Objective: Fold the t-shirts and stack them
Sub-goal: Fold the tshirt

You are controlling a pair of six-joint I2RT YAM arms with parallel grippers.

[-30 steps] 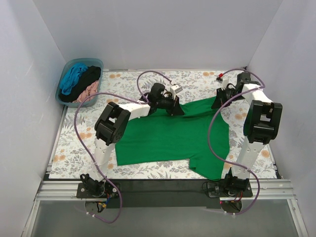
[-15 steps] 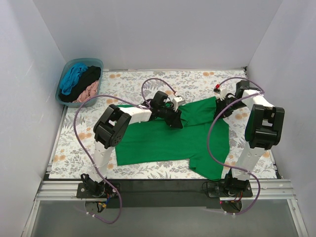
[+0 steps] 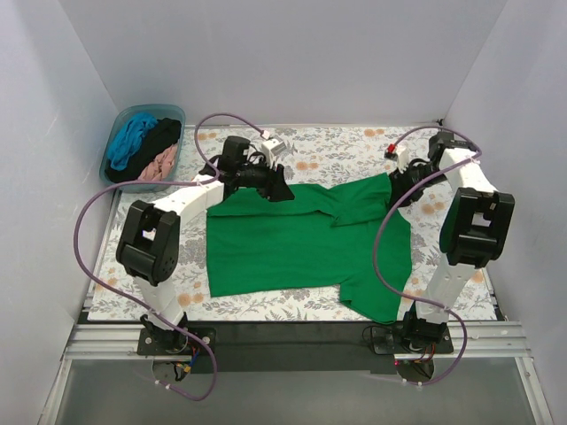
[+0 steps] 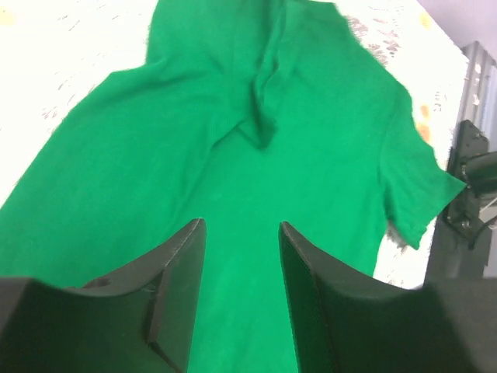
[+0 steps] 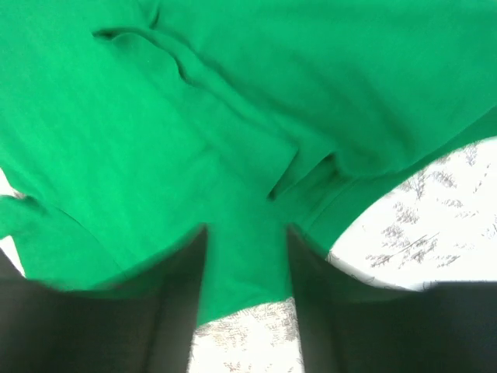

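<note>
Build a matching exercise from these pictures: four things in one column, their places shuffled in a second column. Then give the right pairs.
Things
1. green t-shirt
2. tub
3. left gripper
4. right gripper

Places
A. in the far left corner
B. at the far right corner of the green t-shirt
C. spread across the middle of the tablecloth
D. at the far left edge of the green t-shirt

Pairs: 1-C, 2-A, 3-D, 4-B

Four t-shirts: one bright green t-shirt (image 3: 292, 243) at centre; one teal-blue t-shirt (image 3: 130, 140), one black t-shirt (image 3: 158, 137), one dusty pink t-shirt (image 3: 159, 164) at ten o'clock. One pale blue tub (image 3: 174, 112). One floral tablecloth (image 3: 133, 266). Two arms: left arm (image 3: 151, 239), right arm (image 3: 474, 221). Two grippers: left gripper (image 4: 241, 233), right gripper (image 5: 245, 233).
</note>
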